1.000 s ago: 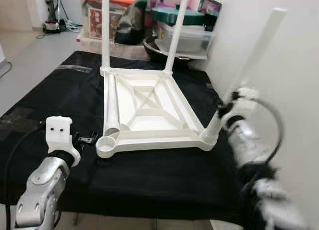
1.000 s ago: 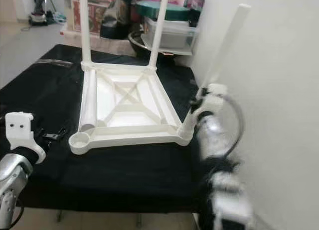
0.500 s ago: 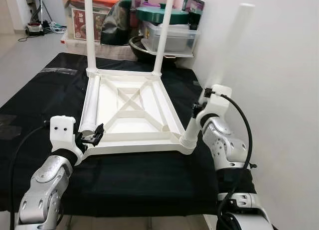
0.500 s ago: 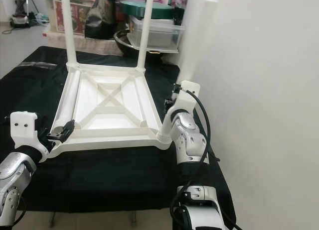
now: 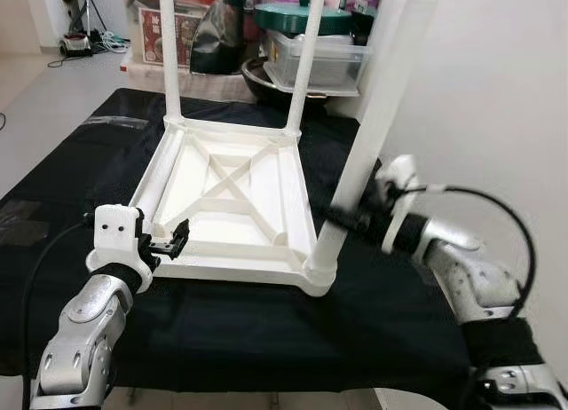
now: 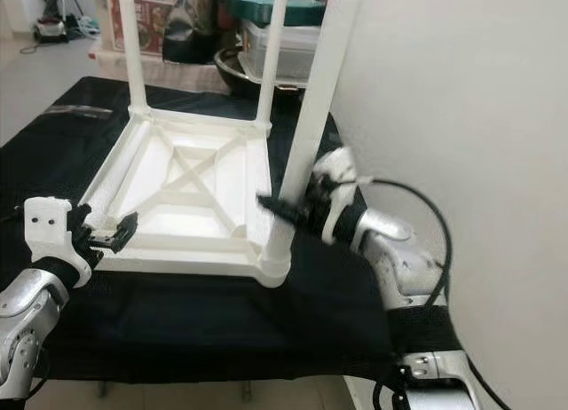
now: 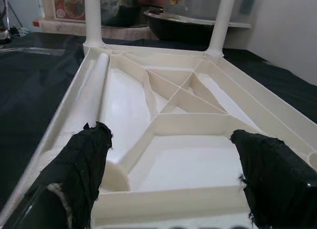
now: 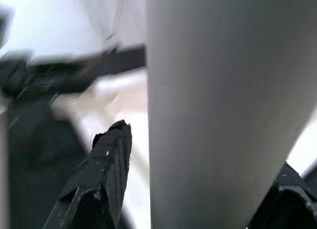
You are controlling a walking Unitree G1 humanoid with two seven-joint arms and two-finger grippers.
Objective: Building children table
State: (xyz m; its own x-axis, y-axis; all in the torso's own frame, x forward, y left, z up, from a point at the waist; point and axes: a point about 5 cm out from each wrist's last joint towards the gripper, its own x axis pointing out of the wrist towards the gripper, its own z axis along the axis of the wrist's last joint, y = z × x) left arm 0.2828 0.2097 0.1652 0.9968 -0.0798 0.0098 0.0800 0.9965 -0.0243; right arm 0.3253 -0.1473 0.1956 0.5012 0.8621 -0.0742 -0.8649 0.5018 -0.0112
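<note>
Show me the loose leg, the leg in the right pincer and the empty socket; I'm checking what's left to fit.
loose leg [image 5: 153,181], left eye view, mid-shaft.
held leg [image 5: 377,108], left eye view, upper shaft.
empty socket [image 5: 146,261], left eye view, near-left corner.

Head stereo pair looks down, sharing upturned table [image 5: 232,201]; wrist cams close along fingers.

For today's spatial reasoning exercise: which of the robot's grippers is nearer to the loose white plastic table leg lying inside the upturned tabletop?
Left. The left gripper sits at the tabletop's near edge, close to the loose white plastic table leg. The right gripper holds the near-right upright leg, across the white plastic tabletop.
</note>
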